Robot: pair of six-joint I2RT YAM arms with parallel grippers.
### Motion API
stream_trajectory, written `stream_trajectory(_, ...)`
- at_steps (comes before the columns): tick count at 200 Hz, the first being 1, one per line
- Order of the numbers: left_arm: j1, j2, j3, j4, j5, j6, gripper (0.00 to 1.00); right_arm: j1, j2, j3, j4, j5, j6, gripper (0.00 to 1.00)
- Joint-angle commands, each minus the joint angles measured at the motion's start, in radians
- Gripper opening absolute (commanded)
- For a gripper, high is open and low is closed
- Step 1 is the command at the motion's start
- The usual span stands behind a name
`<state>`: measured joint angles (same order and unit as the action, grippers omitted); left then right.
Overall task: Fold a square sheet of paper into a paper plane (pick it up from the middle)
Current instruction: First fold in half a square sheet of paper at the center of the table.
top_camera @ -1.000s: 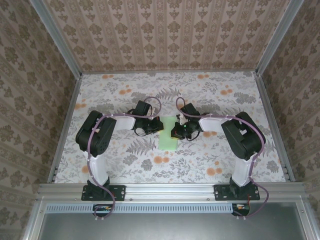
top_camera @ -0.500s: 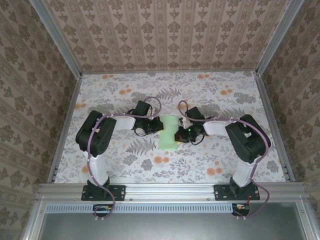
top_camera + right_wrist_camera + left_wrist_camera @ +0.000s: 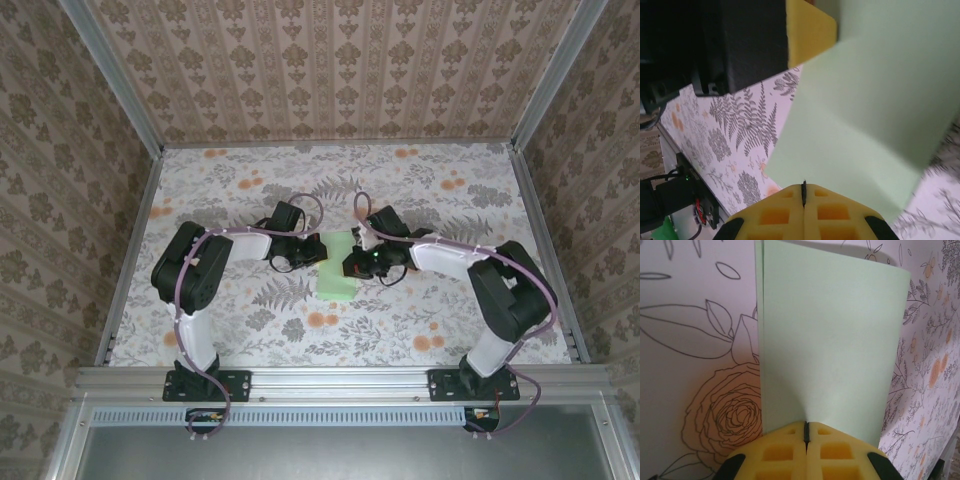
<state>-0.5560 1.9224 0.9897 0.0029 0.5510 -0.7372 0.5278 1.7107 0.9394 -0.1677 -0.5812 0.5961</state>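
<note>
- Pale mint-green, the paper sheet (image 3: 338, 272) lies in the top external view at the middle of the floral tablecloth (image 3: 430, 190), between the two arms. The left gripper (image 3: 318, 253) meets its left side and the right gripper (image 3: 352, 266) is above its right side. From this height the fingers are too small to judge.
- In the left wrist view the left gripper (image 3: 806, 432) has its yellow pads (image 3: 777, 452) pressed together on the near edge of the paper sheet (image 3: 830, 340). Two layers show along the paper's left edge, over the tablecloth (image 3: 700, 315).
- In the right wrist view the right gripper (image 3: 803, 192) hovers over the paper sheet (image 3: 865, 130) with its pads closed tight. The paper lies on the tablecloth (image 3: 740, 135), and the left gripper's yellow pad (image 3: 807, 30) sits at its far edge.
</note>
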Motion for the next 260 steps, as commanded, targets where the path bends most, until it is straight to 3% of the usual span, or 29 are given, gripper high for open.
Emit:
stream_trajectory(1, -0.015, 0.113, -0.075, -0.247, -0.193, 0.002, 0.00, 0.023, 0.089, 0.034, 0.023, 0.003, 0.035, 0.00)
stream_trajectory(63, -0.013, 0.109, -0.087, -0.248, -0.209, -0.014, 0.00, 0.031, 0.116, -0.044, -0.004, 0.001, -0.015, 0.00)
stream_trajectory(137, 0.000, 0.085, -0.103, -0.244, -0.214, -0.022, 0.00, -0.018, -0.064, -0.252, -0.128, 0.001, -0.100, 0.00)
stream_trajectory(195, 0.015, -0.131, -0.123, -0.170, -0.114, -0.091, 0.00, -0.034, -0.174, -0.132, -0.072, 0.070, -0.003, 0.00)
stream_trajectory(220, 0.011, -0.218, -0.104, -0.141, -0.089, -0.088, 0.00, -0.035, -0.107, -0.075, 0.001, 0.101, 0.067, 0.00)
stream_trajectory(260, 0.010, -0.228, -0.073, -0.119, -0.079, -0.068, 0.13, -0.032, 0.053, 0.049, 0.073, 0.110, 0.150, 0.00)
